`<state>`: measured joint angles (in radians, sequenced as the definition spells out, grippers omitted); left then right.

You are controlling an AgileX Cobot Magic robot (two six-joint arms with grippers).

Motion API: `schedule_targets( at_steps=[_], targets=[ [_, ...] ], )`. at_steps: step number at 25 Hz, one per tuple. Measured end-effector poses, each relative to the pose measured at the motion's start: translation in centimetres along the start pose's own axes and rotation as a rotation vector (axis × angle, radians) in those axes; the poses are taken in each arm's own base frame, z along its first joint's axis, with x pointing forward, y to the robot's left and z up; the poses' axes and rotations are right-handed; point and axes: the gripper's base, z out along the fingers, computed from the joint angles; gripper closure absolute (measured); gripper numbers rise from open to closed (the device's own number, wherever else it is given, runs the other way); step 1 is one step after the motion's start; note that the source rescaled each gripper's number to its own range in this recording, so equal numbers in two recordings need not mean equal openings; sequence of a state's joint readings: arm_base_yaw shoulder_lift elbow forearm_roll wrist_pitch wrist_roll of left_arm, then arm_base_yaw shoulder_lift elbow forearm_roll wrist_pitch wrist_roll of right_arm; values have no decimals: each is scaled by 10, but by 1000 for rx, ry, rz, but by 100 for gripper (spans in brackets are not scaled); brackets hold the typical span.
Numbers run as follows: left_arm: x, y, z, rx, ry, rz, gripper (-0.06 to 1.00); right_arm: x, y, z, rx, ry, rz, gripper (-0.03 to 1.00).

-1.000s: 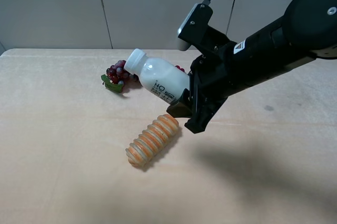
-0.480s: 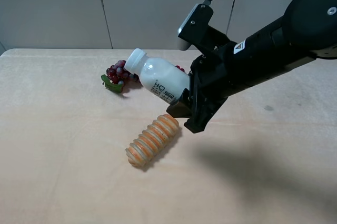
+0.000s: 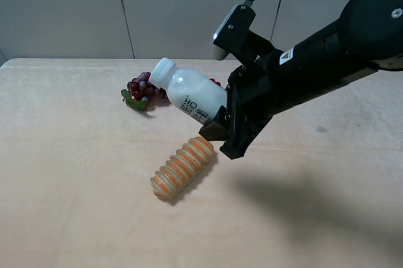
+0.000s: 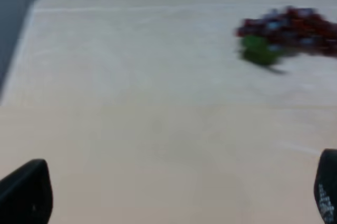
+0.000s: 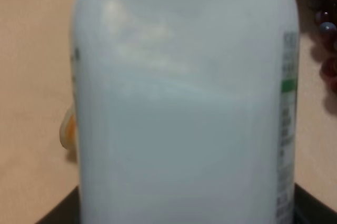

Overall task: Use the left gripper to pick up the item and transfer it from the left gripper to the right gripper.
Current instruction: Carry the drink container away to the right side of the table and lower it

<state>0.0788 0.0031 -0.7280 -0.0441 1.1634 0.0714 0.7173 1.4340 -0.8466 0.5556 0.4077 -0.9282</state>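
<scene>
The item, a white bottle [image 3: 189,92] with a white cap, hangs tilted above the table, cap pointing up-left. My right gripper [image 3: 223,131] is shut on its base end, reaching in from the right. In the right wrist view the bottle [image 5: 179,103] fills the frame, with dark fingertips [image 5: 316,205] at its sides. My left gripper [image 4: 176,192] does not show in the exterior high view. In the left wrist view its two black fingertips [image 4: 26,192] stand far apart, open, with only bare table between them.
A red grape bunch [image 3: 140,89] with a green leaf lies on the tan table [image 3: 75,155] behind the bottle; the left wrist view shows the grapes [image 4: 287,27] too. An orange ridged bread roll [image 3: 182,167] lies below the bottle. A grey wall runs along the back.
</scene>
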Motion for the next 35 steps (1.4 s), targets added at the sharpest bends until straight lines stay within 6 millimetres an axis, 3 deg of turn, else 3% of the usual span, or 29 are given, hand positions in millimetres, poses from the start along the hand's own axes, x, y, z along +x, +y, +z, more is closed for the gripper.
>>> schedule_targets(
  at_steps=[7, 14, 28, 35],
  targets=[
    [16, 4, 18, -38, 77, -36, -6, 0, 0, 0, 0, 0, 2, 88],
    [37, 3, 40, 45, 176, -24, -6, 0, 0, 0, 0, 0, 22, 88],
    [37, 3, 50, 51, 121, -21, -6, 0, 0, 0, -1, 1, 27, 88],
    [37, 3, 50, 51, 121, -21, -6, 0, -1, 0, 6, 4, 124, 88]
  ],
)
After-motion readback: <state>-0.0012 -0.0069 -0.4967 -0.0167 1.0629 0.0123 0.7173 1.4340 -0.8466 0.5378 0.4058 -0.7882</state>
